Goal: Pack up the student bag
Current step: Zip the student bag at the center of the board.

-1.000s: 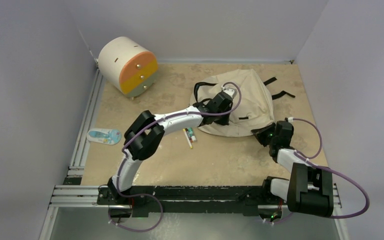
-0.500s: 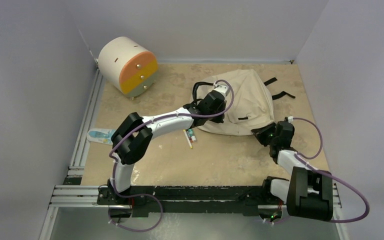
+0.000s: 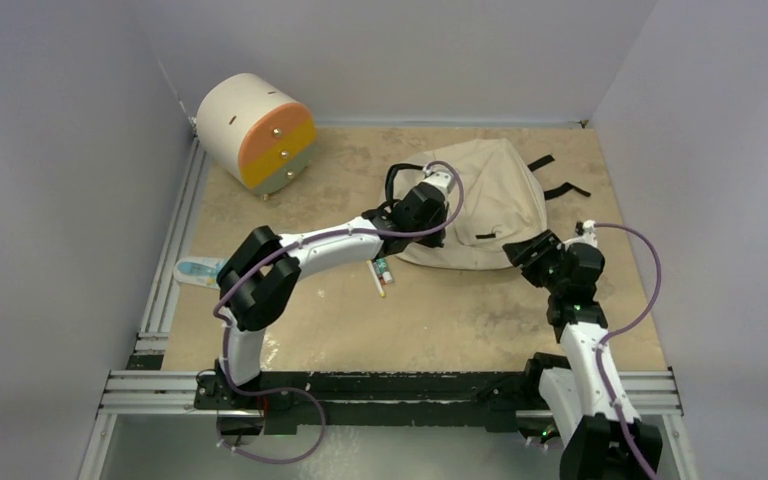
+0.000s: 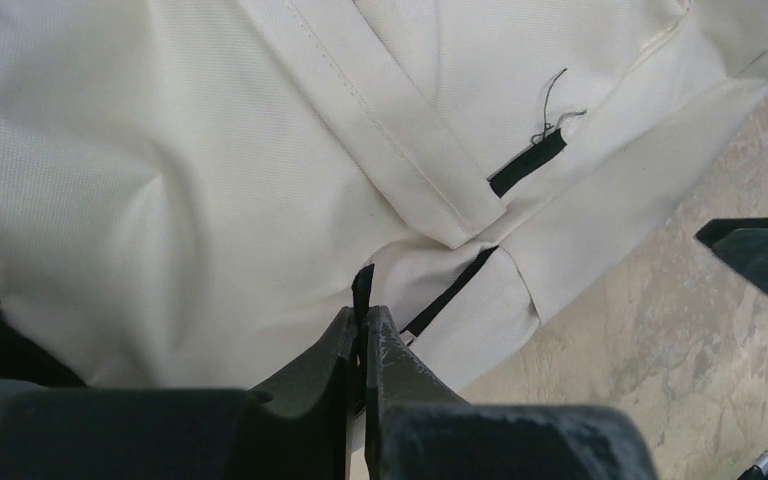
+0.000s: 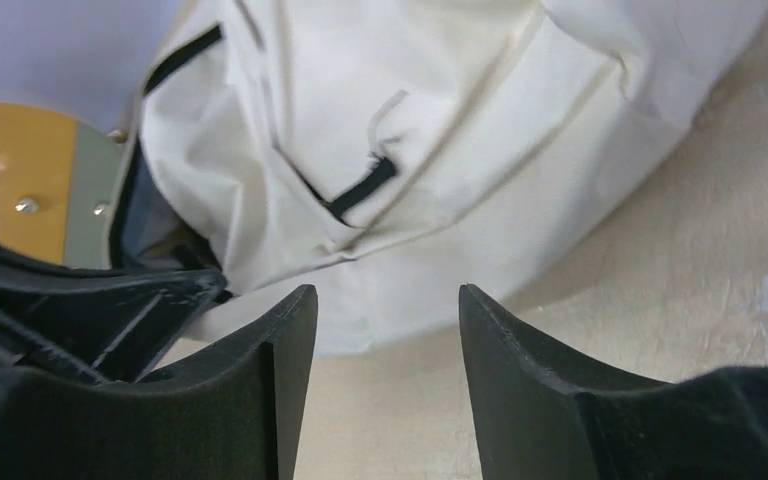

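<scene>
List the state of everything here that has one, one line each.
Student bag, lying slumped on the table, dark lining showing at one end.
Left hand, shut on a black tab of the bag.
Right hand, open, empty, beside the bag's near edge.
Drawer unit, all three drawers shut.
Pens, lying loose on the table beside the bag.
Blue-and-white case, lying flat at the table's left edge.

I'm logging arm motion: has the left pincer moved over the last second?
Yes. In the top view the left pincer slid left, toward the drawer unit, over the student bag.
</scene>
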